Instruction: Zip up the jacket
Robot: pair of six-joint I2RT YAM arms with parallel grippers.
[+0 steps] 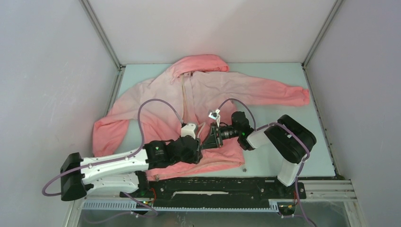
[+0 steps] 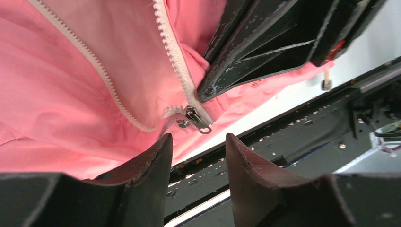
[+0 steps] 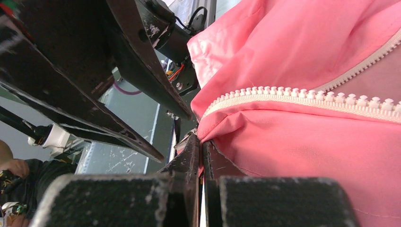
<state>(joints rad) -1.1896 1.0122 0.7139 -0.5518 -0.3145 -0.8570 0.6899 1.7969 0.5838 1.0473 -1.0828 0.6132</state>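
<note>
While the jacket (image 1: 208,92) lies spread on the table (image 1: 283,80) with its hood at the far side, its near hem, at the foot of the open zipper (image 2: 177,61), is clamped in the right pincer (image 3: 202,146). The left pincer (image 2: 198,146) stands with its fingers apart close by, and the slider (image 2: 195,118) lies just beyond its tips.

Pale table (image 1: 279,118), grey walls (image 1: 47,71), black rail (image 1: 227,186).

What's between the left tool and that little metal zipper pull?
Only a strip of pink jacket hem, in the left wrist view; the left tool hangs open before the zipper pull.
</note>
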